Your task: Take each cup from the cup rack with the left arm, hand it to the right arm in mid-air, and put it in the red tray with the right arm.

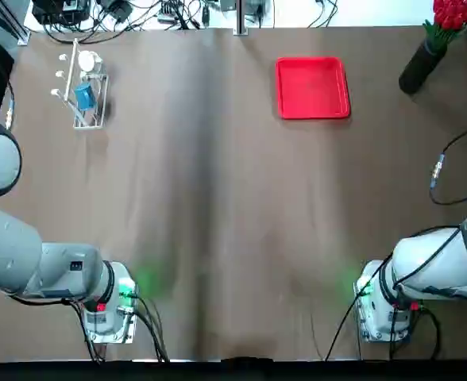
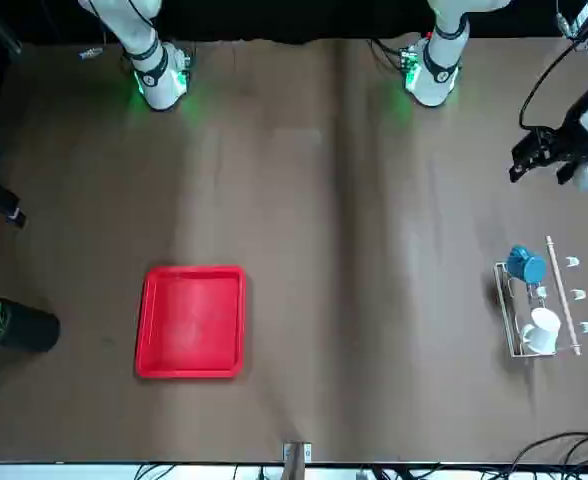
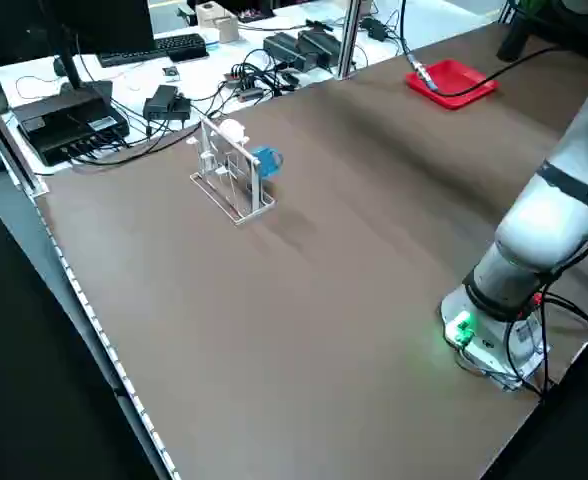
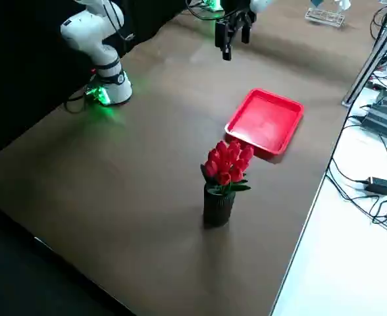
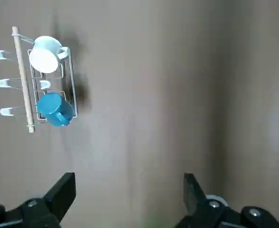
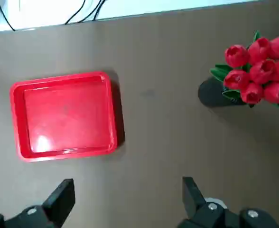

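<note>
- Wide bare middle of the table (image 1: 218, 222), open for passing.
- Only obstacles: cup rack (image 1: 86, 99), red tray (image 1: 313, 87), flower vase (image 1: 420, 67) along far edge.

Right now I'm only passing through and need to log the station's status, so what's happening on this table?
Nothing is being handled yet. Both cups, the blue cup and the white cup, hang on the cup rack at the far left of the table. The red tray sits empty toward the far right, near a pot of red tulips. The left gripper is open above bare table short of the rack. The right gripper is open above the table short of the tray.
</note>
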`<move>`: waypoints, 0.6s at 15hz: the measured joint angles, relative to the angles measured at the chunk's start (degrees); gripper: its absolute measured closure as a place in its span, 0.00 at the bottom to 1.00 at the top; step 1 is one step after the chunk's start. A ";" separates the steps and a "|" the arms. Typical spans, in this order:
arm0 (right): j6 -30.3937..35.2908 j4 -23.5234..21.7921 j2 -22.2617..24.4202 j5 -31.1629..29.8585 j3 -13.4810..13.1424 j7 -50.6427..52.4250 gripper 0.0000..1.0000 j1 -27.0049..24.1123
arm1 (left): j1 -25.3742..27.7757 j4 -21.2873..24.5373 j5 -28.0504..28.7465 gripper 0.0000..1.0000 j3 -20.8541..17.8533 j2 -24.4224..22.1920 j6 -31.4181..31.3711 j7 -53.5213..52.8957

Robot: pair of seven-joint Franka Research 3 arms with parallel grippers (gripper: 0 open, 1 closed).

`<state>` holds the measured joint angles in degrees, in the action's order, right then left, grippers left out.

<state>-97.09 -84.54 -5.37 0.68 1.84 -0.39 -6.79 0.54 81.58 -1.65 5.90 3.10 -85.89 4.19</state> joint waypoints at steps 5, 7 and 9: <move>-0.08 -0.06 0.00 -3.28 0.22 -0.33 0.00 3.00 | 0.23 0.00 0.00 0.00 -0.43 0.36 0.20 -0.02; 0.20 -0.45 0.00 -3.28 0.14 -0.29 0.00 2.98 | 0.28 0.00 -0.01 0.00 -0.69 0.46 0.26 -0.04; 0.20 -1.24 -0.03 -3.10 0.08 -0.29 0.00 2.91 | 1.63 0.01 -0.04 0.00 -1.12 1.04 0.26 -0.12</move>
<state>-96.89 -85.77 -5.40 -2.42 1.92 -0.68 -3.88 2.16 81.59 -1.69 4.79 4.14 -85.62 4.07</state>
